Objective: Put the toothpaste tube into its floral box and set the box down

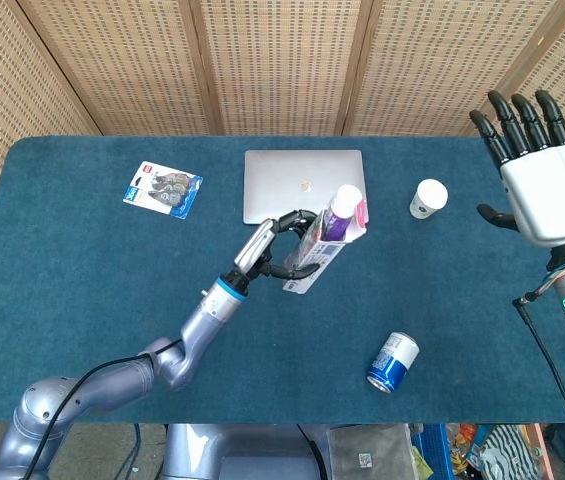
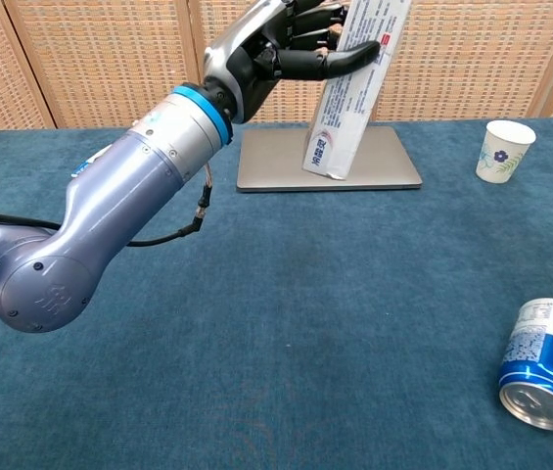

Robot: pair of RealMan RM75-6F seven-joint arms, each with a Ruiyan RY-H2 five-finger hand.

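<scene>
My left hand [image 1: 280, 243] [image 2: 286, 44] grips the floral box [image 1: 324, 250] [image 2: 352, 93] and holds it nearly upright above the table, in front of the laptop. The toothpaste tube [image 1: 340, 210] sticks out of the box's open top, white cap up, purple body showing. In the chest view the box's top runs out of frame. My right hand [image 1: 542, 175] is raised at the far right edge, fingers spread and holding nothing, well away from the box.
A closed silver laptop [image 1: 302, 184] [image 2: 286, 162] lies behind the box. A paper cup [image 1: 427, 198] [image 2: 503, 151] stands at the back right. A blue can [image 1: 392, 362] [image 2: 543, 364] lies on its side at the front right. A blister pack [image 1: 163, 189] lies at the back left.
</scene>
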